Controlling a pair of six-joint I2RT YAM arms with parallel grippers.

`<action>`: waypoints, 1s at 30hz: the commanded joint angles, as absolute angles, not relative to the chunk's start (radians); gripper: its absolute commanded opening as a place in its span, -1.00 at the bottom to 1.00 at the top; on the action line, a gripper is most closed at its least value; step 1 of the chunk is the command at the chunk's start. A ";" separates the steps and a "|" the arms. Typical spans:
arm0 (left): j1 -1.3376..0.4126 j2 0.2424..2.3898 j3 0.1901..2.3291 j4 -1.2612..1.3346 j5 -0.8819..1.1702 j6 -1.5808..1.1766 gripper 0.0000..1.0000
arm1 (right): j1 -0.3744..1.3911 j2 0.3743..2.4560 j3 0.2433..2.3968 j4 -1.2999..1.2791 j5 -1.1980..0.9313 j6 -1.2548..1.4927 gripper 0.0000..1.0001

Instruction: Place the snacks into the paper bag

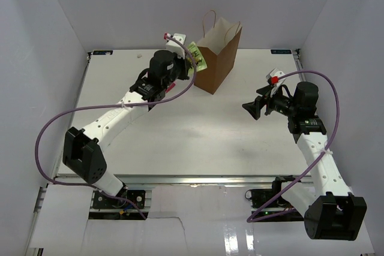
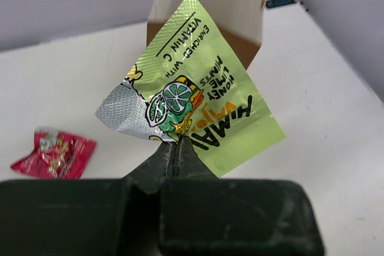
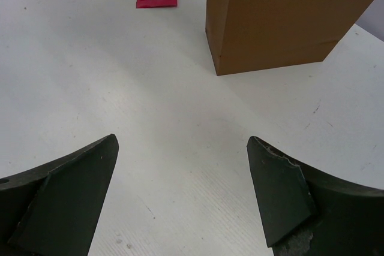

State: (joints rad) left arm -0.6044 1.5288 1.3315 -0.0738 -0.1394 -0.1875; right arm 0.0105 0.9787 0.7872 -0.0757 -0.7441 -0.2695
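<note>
Pinching a yellow-green packet (image 2: 204, 106) by its lower edge, the left gripper (image 2: 175, 148) holds it up just before the brown paper bag (image 2: 240, 4). A red packet (image 2: 54, 155) lies flat on the white table (image 2: 336, 88) nearby. The right gripper (image 3: 182, 142) hovers spread wide and empty, facing the bag's side

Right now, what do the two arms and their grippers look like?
The left arm and right arm have white links with black joint housings, and a purple cable loops alongside each. The left gripper and right gripper have dark, wedge-shaped fingers; the right's show chipped edges.
</note>
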 commanded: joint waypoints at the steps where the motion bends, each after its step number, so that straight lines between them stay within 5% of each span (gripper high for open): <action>1: -0.611 1.587 1.503 -0.037 -0.112 -0.135 -1.00 | 0.012 0.968 0.778 -0.032 -0.758 -0.272 0.87; 15: -0.656 2.051 2.118 -0.092 -0.234 -0.143 -0.90 | 0.012 0.969 0.773 -0.029 -0.767 -0.272 0.87; 21: -0.663 2.111 2.155 -0.092 -0.290 -0.155 -0.56 | 0.012 0.966 0.775 -0.029 -0.769 -0.272 0.87; 30: -0.663 2.088 2.125 -0.098 -0.279 -0.169 0.29 | 0.012 0.966 0.773 -0.031 -0.772 -0.273 0.87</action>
